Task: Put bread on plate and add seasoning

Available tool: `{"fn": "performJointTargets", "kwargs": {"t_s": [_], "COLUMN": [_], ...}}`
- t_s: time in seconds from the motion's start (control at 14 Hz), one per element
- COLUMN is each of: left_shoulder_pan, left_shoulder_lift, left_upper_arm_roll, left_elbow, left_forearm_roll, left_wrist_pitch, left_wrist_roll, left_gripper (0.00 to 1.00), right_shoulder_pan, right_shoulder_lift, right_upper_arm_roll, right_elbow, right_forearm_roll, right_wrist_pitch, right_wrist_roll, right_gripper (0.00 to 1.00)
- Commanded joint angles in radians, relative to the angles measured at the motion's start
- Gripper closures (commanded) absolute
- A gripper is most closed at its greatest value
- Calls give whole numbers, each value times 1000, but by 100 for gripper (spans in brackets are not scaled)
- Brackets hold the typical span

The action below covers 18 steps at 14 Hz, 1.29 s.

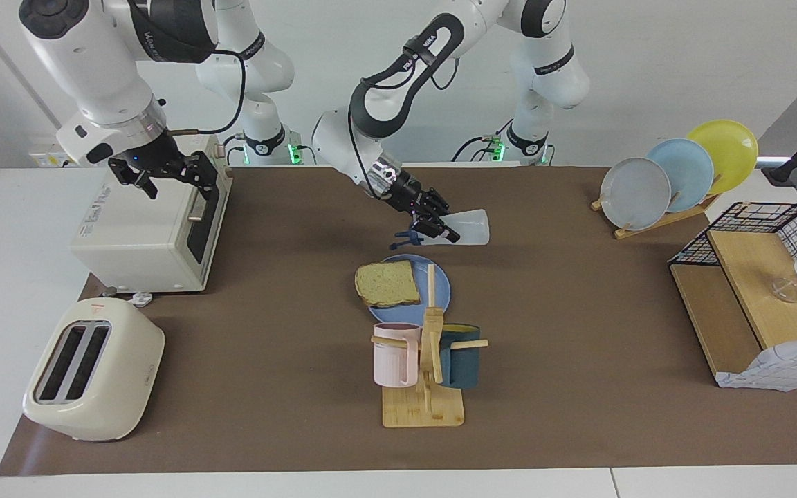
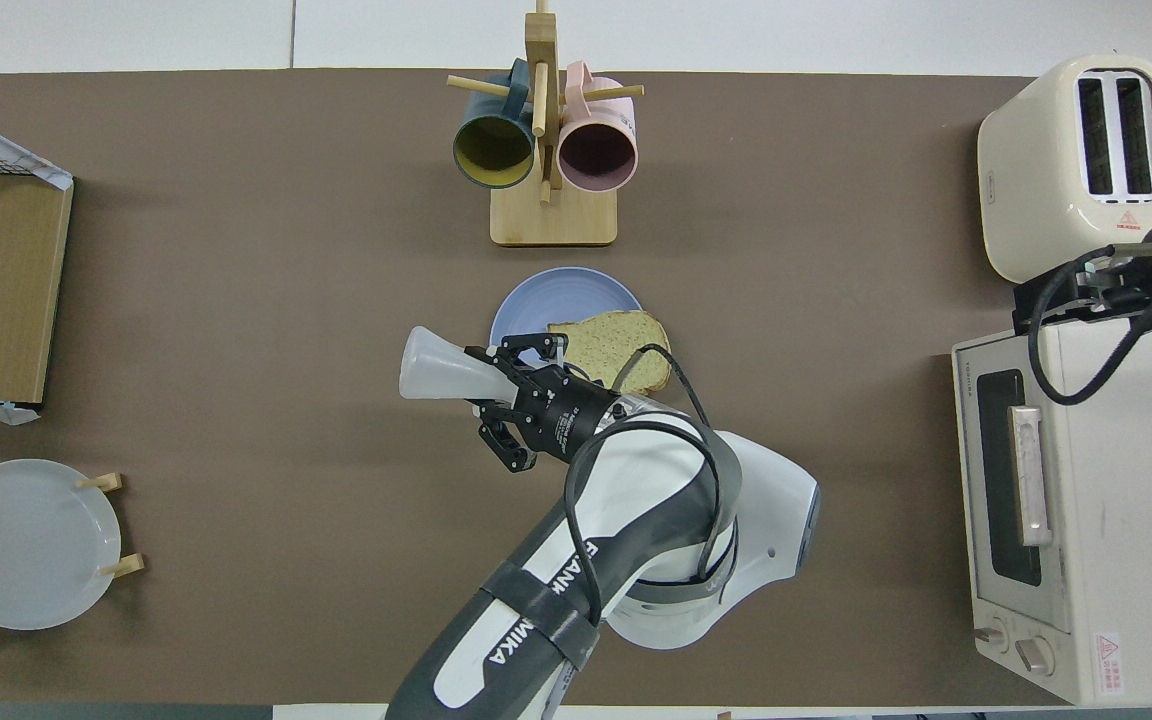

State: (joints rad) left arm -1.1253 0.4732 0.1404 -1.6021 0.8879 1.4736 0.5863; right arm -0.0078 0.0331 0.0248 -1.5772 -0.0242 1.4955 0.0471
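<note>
The bread (image 1: 388, 283) (image 2: 616, 345) lies on the blue plate (image 1: 442, 294) (image 2: 556, 298), overhanging the rim toward the right arm's end. My left gripper (image 1: 436, 230) (image 2: 498, 385) is shut on the seasoning (image 1: 471, 227) (image 2: 436, 375), a translucent bottle held on its side. Its dark cap (image 1: 409, 239) points down toward the plate's edge nearest the robots. My right gripper (image 1: 171, 174) (image 2: 1086, 290) hangs open and empty over the toaster oven (image 1: 142, 228) (image 2: 1036, 500).
A wooden mug rack (image 1: 423, 408) (image 2: 553, 215) with a pink and a teal mug stands just past the plate. A cream toaster (image 1: 94, 370) (image 2: 1076, 160) sits beside the oven. A plate rack (image 1: 675, 176) and a wire basket with wooden shelves (image 1: 751, 290) fill the left arm's end.
</note>
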Motion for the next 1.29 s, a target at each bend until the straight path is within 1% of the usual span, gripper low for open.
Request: {"fn": "performJointTargets", "kwargs": {"t_s": [0.0, 0.07, 0.14, 0.36, 0.43, 0.79, 1.21], "left_shoulder_pan": [-22, -36, -47, -77, -83, -90, -54], "left_shoulder_lift": [80, 91, 119, 192, 203, 229, 234], "left_upper_arm_roll": [18, 16, 16, 16, 16, 15, 25], "left_elbow": [90, 90, 90, 91, 91, 90, 91], "left_forearm_roll": [37, 81, 112, 184, 207, 301, 362], "left_wrist_pitch": [-58, -81, -102, -159, -177, -223, -207], "left_wrist_roll": [-3, -2, -2, -2, -2, 0, 0], "left_gripper": [100, 100, 100, 100, 100, 100, 100], "right_shoulder_pan": [-14, -14, -14, -15, -14, -15, -15], "right_shoulder_lift": [-18, -18, -18, -18, -18, -18, -18], "right_upper_arm_roll": [11, 11, 11, 11, 11, 11, 11], "right_elbow": [-17, -17, -17, -17, -17, -17, -17], "right_forearm_roll": [1, 1, 1, 1, 1, 1, 1], "right_wrist_pitch": [2, 2, 2, 2, 2, 2, 2], "right_wrist_roll": [-23, -23, -21, -23, -23, -23, -21], "right_gripper": [0, 0, 0, 0, 0, 0, 0]}}
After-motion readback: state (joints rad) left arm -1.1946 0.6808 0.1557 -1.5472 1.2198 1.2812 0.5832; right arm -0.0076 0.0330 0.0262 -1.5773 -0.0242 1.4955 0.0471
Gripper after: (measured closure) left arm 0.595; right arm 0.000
